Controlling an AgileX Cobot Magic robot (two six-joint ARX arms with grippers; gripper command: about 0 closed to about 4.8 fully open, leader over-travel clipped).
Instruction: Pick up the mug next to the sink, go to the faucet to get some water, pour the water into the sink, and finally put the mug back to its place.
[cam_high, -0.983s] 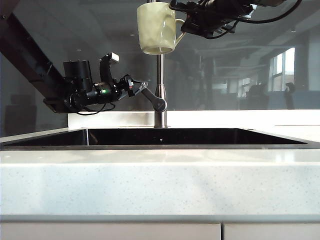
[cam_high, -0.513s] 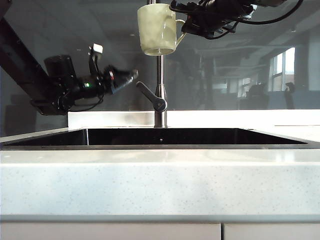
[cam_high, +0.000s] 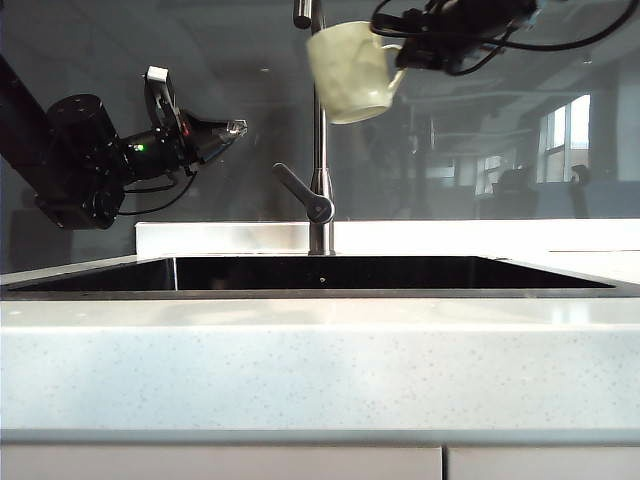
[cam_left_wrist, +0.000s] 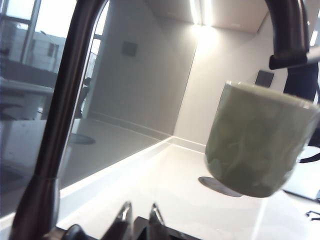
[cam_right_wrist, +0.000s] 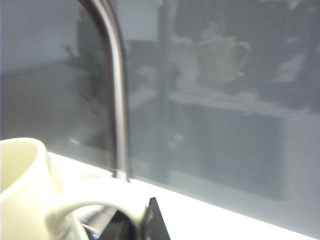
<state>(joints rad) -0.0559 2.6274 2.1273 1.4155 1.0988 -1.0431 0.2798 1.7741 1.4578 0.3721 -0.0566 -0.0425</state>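
Right fingers (cam_high: 400, 62) clamping mug (cam_high: 350, 72) handle beside faucet (cam_high: 319, 150), left fingers (cam_high: 236, 127) narrow, well clear of lever

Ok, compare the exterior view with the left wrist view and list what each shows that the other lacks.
Only the exterior view shows the sink's full width, the faucet's whole lever handle, and the right claw holding the tilted mug by its handle. Only the left wrist view shows the closed tips of the left claw from behind and the mug's underside. Both show the mug and the faucet, near the spout.
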